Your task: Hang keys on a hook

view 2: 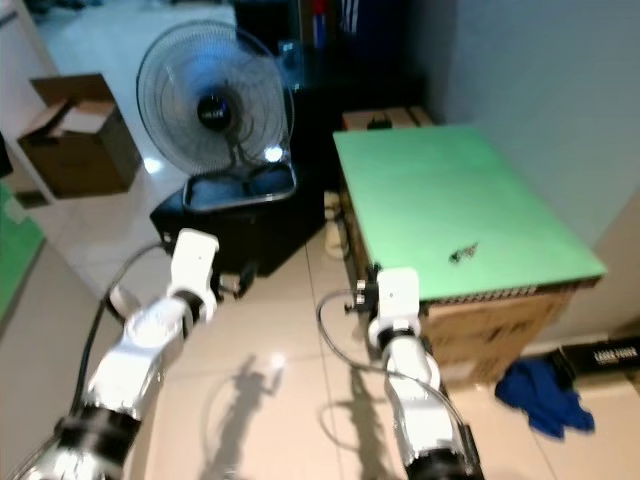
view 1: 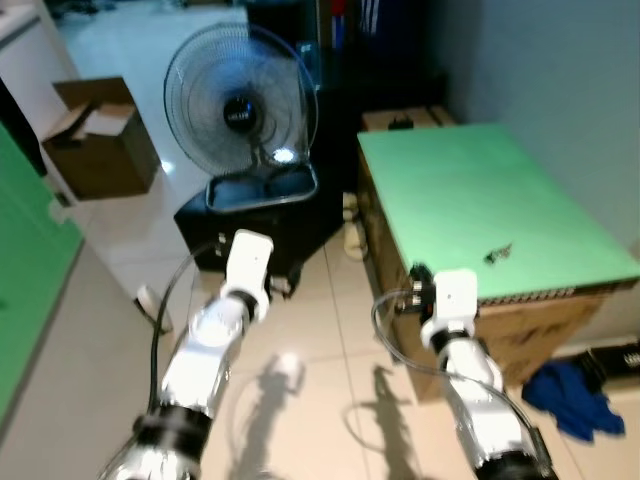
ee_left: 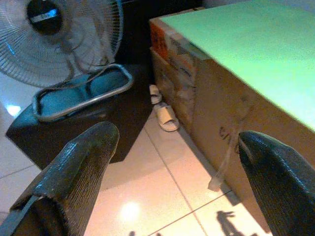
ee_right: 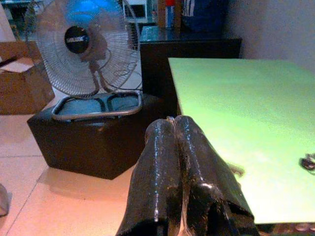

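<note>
Keys [view 1: 498,254] sit on the green table [view 1: 470,190], at about two o'clock from my right gripper [ee_right: 178,129], which I'm holding high off the table's near corner with its fingers pressed together and empty. My left gripper [ee_left: 172,147] is spread wide over the floor tiles, facing the fan [view 1: 240,100] on its black box [view 1: 260,225] at twelve o'clock. As I see it, I'm on the approach: open the right fingers before reaching, come in above the tabletop, and pinch the bunch squarely. I can't spot a hook. The fan's hub label is too blurred to read.
</note>
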